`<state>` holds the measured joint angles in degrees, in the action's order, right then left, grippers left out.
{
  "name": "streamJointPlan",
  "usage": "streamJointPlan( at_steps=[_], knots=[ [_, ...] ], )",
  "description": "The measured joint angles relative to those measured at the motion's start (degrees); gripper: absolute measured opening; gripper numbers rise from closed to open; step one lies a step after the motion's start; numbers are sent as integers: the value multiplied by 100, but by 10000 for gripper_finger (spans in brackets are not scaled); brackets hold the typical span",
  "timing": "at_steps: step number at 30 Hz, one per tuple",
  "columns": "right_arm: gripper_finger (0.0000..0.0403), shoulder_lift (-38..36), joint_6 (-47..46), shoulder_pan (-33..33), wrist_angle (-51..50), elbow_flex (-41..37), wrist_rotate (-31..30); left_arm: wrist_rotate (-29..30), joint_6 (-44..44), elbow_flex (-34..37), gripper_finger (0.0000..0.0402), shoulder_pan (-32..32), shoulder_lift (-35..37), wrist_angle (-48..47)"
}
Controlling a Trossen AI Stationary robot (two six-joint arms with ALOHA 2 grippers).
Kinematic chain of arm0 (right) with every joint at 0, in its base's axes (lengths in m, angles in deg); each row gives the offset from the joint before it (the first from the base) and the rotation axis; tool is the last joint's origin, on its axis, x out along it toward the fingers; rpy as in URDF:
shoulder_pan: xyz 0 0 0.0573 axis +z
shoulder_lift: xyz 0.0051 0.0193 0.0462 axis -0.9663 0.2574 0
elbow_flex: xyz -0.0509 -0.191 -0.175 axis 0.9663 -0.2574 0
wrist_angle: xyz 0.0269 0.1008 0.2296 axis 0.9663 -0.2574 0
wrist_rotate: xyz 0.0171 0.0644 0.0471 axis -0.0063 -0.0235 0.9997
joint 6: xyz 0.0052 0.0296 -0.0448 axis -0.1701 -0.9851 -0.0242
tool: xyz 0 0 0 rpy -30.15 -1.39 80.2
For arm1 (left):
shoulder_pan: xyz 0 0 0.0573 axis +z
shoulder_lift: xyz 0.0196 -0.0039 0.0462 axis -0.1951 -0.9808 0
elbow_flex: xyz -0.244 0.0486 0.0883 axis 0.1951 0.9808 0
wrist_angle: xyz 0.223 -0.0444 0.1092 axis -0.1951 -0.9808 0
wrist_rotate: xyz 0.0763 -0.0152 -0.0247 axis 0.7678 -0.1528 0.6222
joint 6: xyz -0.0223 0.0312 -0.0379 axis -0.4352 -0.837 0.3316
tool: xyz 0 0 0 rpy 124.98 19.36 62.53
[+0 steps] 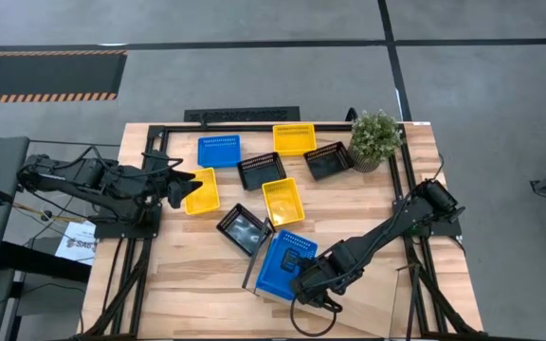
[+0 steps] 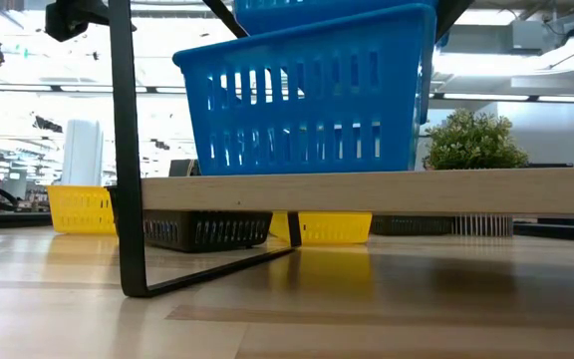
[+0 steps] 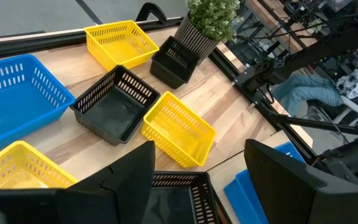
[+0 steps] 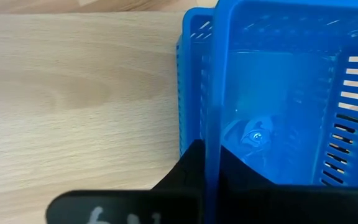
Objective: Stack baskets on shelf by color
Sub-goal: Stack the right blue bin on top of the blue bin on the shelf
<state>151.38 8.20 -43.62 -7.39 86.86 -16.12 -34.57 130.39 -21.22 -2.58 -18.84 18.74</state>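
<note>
Two blue baskets [image 1: 285, 258] sit nested on the light-wood shelf [image 2: 367, 191] near the table's front edge. My right gripper [image 4: 213, 158] is shut on the upper one. My left gripper [image 3: 197, 180] is open and hovers at the table's left beside a yellow basket [image 1: 202, 189], touching nothing that I can see. A black basket [image 3: 173, 193] lies just beyond its fingers. Loose on the tabletop are a blue basket [image 1: 219, 150], two more yellow ones [image 1: 294, 138] [image 1: 283, 201] and two more black ones [image 1: 262, 170] [image 1: 328, 159]. My right gripper pinches the upper blue basket's side wall [image 4: 214, 93] at its near end, one finger [image 4: 188, 171] outside and one [image 4: 244, 177] inside. The fingers come slanting down from the table's right. That basket sits inside the lower blue basket [image 4: 191, 37], slightly offset.
A potted green plant [image 1: 375, 137] stands at the far right corner. The shelf's thin black end frame [image 2: 123, 150] rises at its left end. Black rails run along the table's far and right edges. Bare wood lies at the near left.
</note>
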Motion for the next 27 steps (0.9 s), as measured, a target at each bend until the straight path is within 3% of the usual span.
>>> streamJointPlan(
  at_steps=[27],
  knots=[
    [18, -4, -181, 0, 89, 0, 46, 2, 9, 0, 238, 1, 0, -4]
  ],
)
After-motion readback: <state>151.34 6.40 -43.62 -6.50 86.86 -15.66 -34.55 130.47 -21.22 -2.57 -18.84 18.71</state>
